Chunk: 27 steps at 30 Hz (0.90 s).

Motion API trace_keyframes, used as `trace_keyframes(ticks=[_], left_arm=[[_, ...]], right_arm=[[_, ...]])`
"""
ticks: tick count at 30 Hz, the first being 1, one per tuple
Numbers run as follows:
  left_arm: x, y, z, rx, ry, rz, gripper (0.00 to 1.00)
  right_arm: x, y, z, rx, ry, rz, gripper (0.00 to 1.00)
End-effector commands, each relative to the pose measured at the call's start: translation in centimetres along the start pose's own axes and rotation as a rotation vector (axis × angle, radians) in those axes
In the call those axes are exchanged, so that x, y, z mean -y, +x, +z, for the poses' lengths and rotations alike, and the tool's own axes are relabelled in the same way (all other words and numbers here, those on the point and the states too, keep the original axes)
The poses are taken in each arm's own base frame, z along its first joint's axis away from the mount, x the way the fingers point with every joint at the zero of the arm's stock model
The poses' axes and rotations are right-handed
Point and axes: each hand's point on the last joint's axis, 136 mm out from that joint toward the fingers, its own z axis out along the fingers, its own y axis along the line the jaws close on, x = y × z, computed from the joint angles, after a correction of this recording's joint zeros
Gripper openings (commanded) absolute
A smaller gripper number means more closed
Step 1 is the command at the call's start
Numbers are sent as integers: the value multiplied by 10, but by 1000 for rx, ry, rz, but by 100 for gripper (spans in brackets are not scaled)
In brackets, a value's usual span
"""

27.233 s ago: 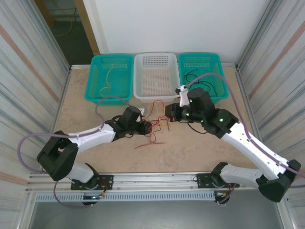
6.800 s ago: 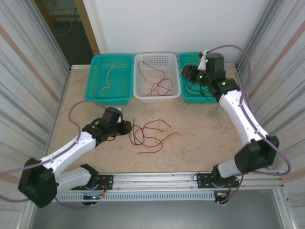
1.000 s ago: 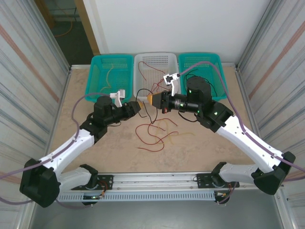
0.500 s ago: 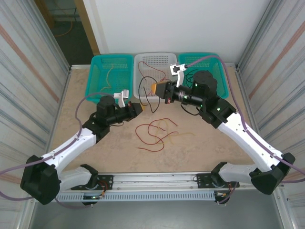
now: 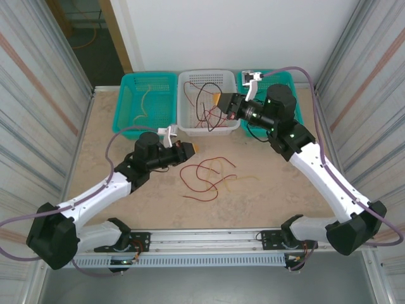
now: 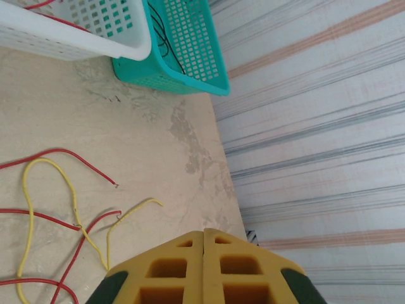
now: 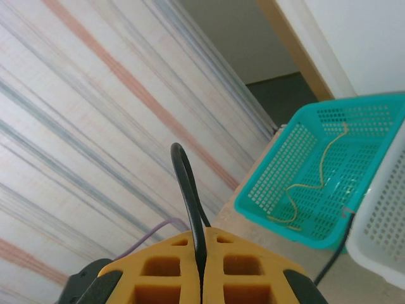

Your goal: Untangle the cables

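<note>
Right gripper (image 7: pixel 202 244): the yellow pads are clamped on a black cable (image 7: pixel 188 183), which rises in a narrow loop out of the tip and reappears below the fingers at lower right. In the top view this gripper is held over the right side of the white basket (image 5: pixel 209 73), and the black cable hangs from it down into the basket. A red cable (image 5: pixel 212 114) lies in the same basket. Left gripper (image 6: pixel 203 244): the pads meet flush with nothing between them. In the top view it points right, just left of the loose tangle on the table (image 5: pixel 266 196). The tangle is made of red cables (image 5: pixel 202 172) in several loops with a yellow cable (image 5: pixel 223 183) laced through them. It lies between the two arms, in front of the white basket. The left wrist view shows yellow crossing red in at least two places, with the free ends spread apart. The left teal basket (image 5: pixel 149 75) holds a pale yellow cable (image 5: pixel 145 101). The right teal basket (image 5: pixel 293 85) holds black cables (image 6: pixel 163 31), partly hidden behind the right arm in the top view.
</note>
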Motion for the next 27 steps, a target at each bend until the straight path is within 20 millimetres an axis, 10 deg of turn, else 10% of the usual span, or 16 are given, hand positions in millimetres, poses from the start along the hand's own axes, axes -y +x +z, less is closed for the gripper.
trace_keyframes(ticks=[1,17,22,27], left_arm=[[2,-7,-5,14,-17,41,6],[-45,5,-43,-17,-340,168,48],[-61,13,-50,-47,-417,190,54],[-83,30,-50,-151,-509,209,57]], right_arm=[[10,-20,-12,45,52,-34,0],[258,-105,-34,104,593,183,0],[328,-97,-31,38,688,299,36],[328,-92,-39,39,698,312,59]])
